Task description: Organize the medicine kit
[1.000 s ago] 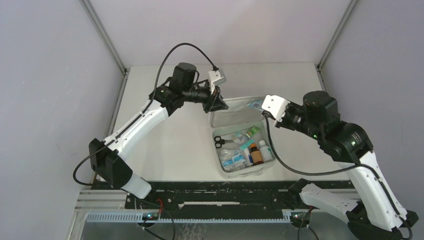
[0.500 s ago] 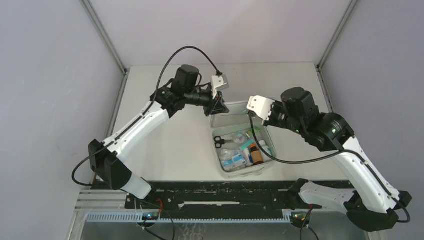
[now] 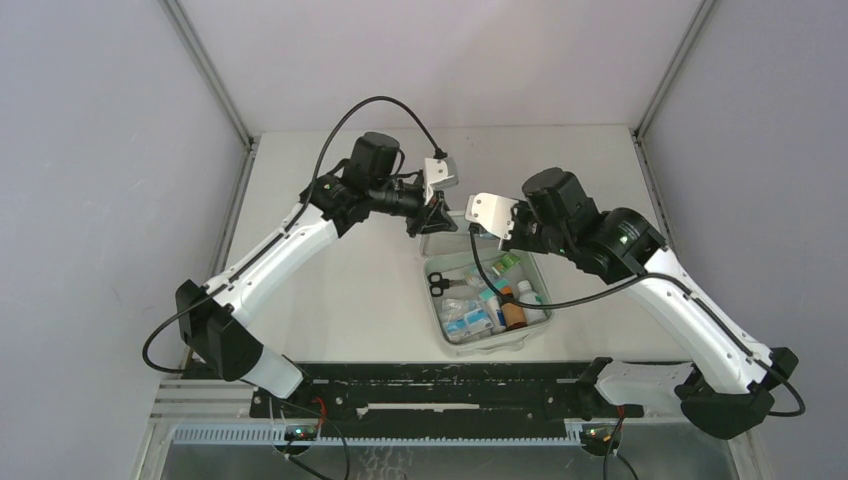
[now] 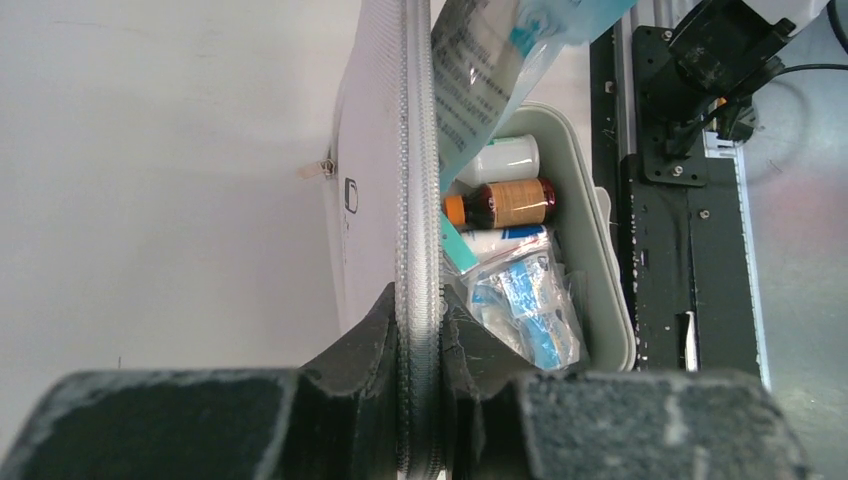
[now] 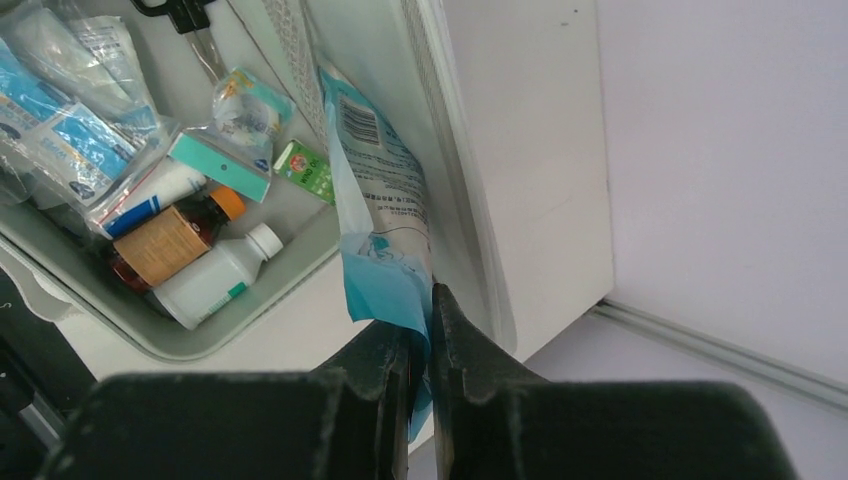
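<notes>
Right now the medicine kit [image 3: 485, 345] sits open on the desk [image 3: 330, 280], just right of the middle of the top view. Its lid [image 4: 365, 150] stands up at the far side. The left claw [image 4: 420, 310] is clenched on the zip edge of that lid and holds it up. The right claw [image 5: 428, 312] is clenched on a flat packet [image 5: 375, 190]. It pinches the blue end, and the packet hangs right beside the inside of the lid.

Many things already lie in the bottom half: black scissors [image 3: 438, 284], a brown bottle [image 5: 165, 245], a white bottle [image 5: 215, 280] and some see-through bags [image 5: 60, 130]. So I think the job is far along. The packet needs a spot, and then the lid must come down and be zipped.

The kit looks soft and white, with round corners and a grey inside. Its zip is a bumpy line. The packet is thin and crinkly, part clear with tiny print, part blue. The brown bottle is round with an orange cap. The white bottle is smooth plastic. The bags are shiny.
</notes>
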Available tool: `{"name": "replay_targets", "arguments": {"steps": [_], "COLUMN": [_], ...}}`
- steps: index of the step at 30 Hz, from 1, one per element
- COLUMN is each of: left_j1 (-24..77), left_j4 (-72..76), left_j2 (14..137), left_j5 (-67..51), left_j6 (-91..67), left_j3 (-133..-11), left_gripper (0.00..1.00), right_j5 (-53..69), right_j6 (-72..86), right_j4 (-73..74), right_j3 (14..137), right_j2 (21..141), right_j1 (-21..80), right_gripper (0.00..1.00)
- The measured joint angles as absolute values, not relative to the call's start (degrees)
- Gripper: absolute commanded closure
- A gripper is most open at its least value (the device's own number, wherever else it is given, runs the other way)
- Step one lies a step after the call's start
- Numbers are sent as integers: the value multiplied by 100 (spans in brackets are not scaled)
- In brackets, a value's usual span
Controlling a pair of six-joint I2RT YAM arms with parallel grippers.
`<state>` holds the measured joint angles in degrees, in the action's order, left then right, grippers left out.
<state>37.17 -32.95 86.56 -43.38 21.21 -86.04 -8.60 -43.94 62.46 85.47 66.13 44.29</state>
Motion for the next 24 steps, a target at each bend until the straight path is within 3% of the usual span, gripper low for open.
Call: {"name": "replay_targets", "arguments": {"steps": [7, 18, 21, 24], "left_j1": [3717, 3717, 3717, 3717], "left_j4": [-3420, -3395, -3389, -3393], "left_j2": [8611, 8409, 8383, 8370], "left_j5": [-4536, -4569, -4571, -4574], "left_j6": [2379, 2453, 2447, 2436], "left_j3": [-8584, -8409, -8409, -8409], "left_gripper": [94, 94, 94, 94], "right_j5": [-674, 126, 397, 587], "right_j6": [-4281, -4010, -3970, -3957], "right_j4": [6029, 5822, 5802, 5754], "right_j3": [8545, 8348, 8283, 8184], "right_j2": [7142, 7170, 6984, 6742], "right_j1": [4431, 4150, 3986, 3833], "right_gripper": [98, 63, 64, 73]}}
